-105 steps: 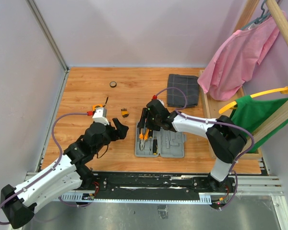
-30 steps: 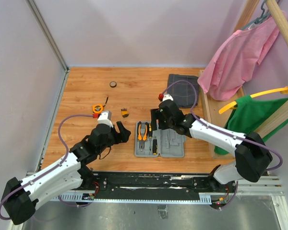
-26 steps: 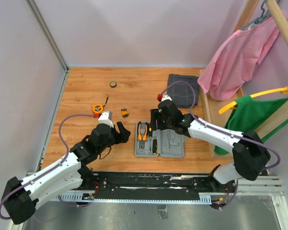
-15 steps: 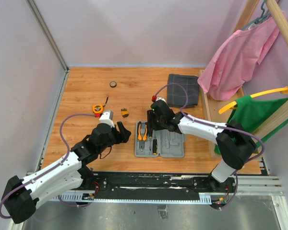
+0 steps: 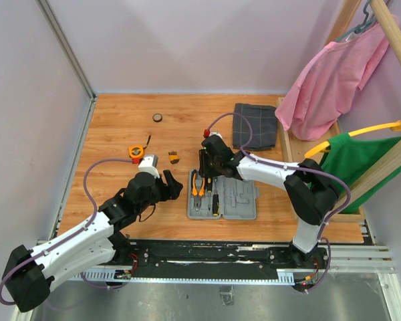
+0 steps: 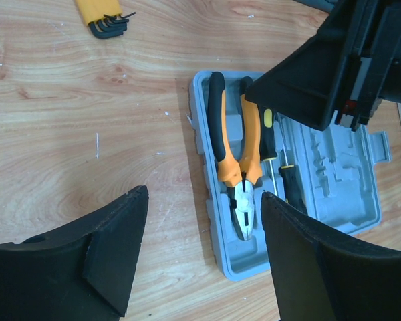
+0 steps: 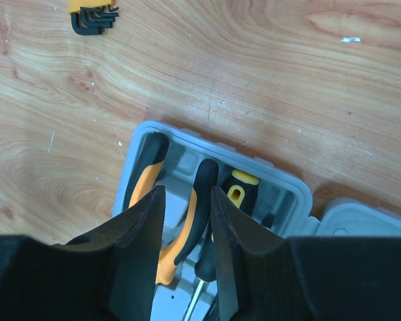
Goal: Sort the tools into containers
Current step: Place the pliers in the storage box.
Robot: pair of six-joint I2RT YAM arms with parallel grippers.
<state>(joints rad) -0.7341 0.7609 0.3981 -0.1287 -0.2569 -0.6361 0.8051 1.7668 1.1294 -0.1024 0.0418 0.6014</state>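
Nearest, on the left: left gripper [image 6: 204, 195], hanging over the bare table [image 5: 120, 127] just beside the case's left edge, fingers spread wide with nothing between them.

Next, a little to the right: grey case [image 5: 244, 200], lying open and flat on the wood. Holds orange-and-black pliers [image 6: 235, 154] in its left compartment, nose toward the arms and handles pointing away. Holds also a screwdriver [image 6: 267, 127] with a yellow-and-black handle, right beside the pliers.

Over the case's far left end: right gripper [image 7: 187, 194], fingers drawn narrow, one on each side of the pliers' right handle (cannot tell whether the pads actually press on it).

Farther out, left of the case and clear of it: a yellow holder of black hex keys [image 5: 174, 158] lying on the wood. Left again, an orange tape measure [image 5: 135, 151], near the left wrist.

Toward the back: a small dark disc [image 5: 158, 118], well apart from everything else, and a folded dark checked cloth [image 5: 255, 134] at the right.
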